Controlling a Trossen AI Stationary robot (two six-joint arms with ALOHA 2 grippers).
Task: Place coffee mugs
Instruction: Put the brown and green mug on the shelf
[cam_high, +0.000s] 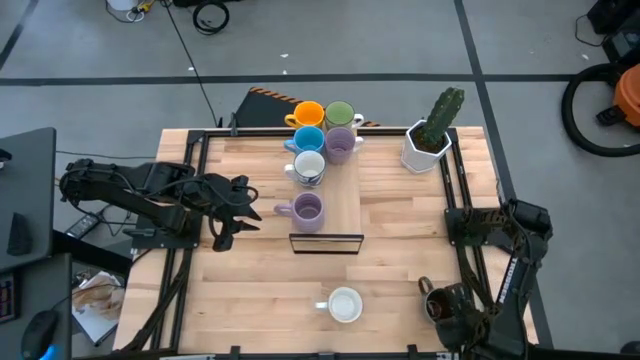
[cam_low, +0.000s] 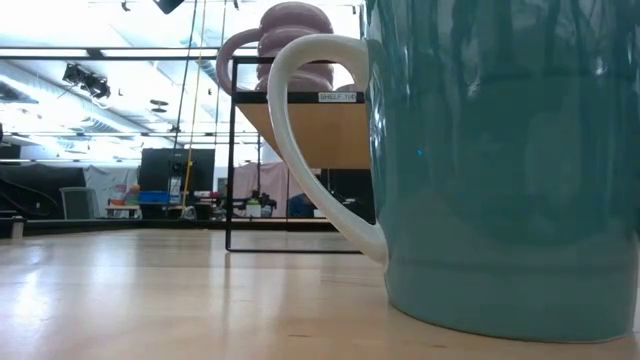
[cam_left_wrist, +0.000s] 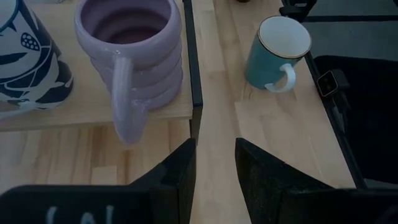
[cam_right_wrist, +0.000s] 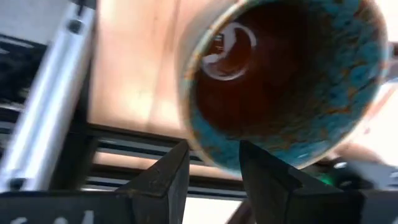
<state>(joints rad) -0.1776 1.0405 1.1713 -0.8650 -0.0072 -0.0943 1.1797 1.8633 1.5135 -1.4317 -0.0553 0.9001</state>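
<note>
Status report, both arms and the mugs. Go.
Left gripper open, empty, just short of the purple ribbed mug on the shelf. Right gripper shut on the dark mug at the table's near right corner. Nothing blocking.

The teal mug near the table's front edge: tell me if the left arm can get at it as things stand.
Probably yes. The left gripper is open and empty, and bare table lies between it and the teal mug; the purple mug sits off to the side.

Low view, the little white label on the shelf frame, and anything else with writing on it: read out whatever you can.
Label on the shelf: too small to read.
Nothing else shows readable text; the white mug bears only a dark blue pattern.
</note>
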